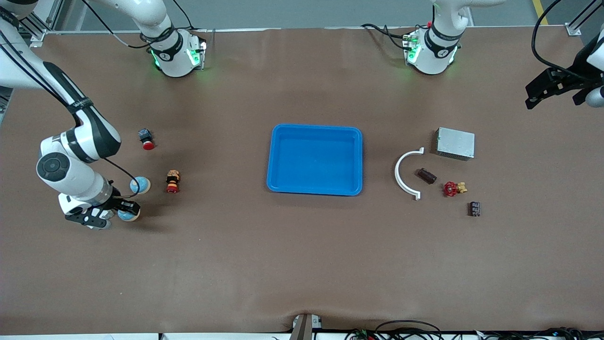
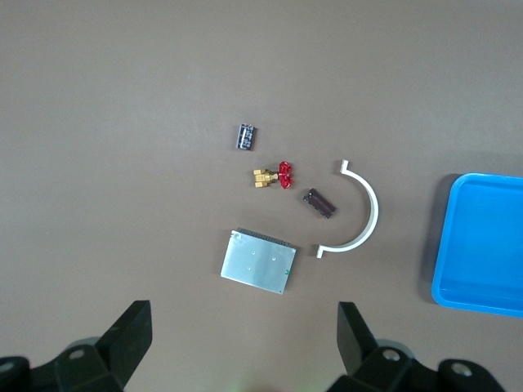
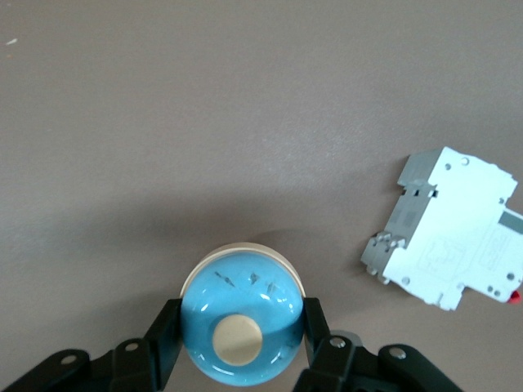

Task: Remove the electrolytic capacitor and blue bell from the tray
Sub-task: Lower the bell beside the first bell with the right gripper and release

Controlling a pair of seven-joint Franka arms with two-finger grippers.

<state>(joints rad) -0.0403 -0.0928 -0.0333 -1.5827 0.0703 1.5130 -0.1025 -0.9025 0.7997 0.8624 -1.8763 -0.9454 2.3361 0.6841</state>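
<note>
A blue dome bell (image 3: 241,327) with a cream button on top sits between the fingers of my right gripper (image 3: 241,317), which is shut on it. In the front view this gripper (image 1: 128,211) is low over the table at the right arm's end, with the bell (image 1: 129,216) in it. The capacitor (image 1: 426,176), a small dark brown cylinder, lies inside the curve of a white arc piece (image 1: 401,174) toward the left arm's end. It also shows in the left wrist view as the capacitor (image 2: 319,203). My left gripper (image 1: 554,100) hangs open and high over that end, its open gripper (image 2: 243,314) holding nothing.
A blue tray (image 1: 314,130) stands mid-table. A silver box (image 1: 455,143), a red valve (image 1: 450,189) and a small black block (image 1: 474,208) lie around the capacitor. A second blue bell (image 1: 140,185), two red push buttons (image 1: 172,182) (image 1: 147,139) and a white breaker (image 3: 445,229) are near my right gripper.
</note>
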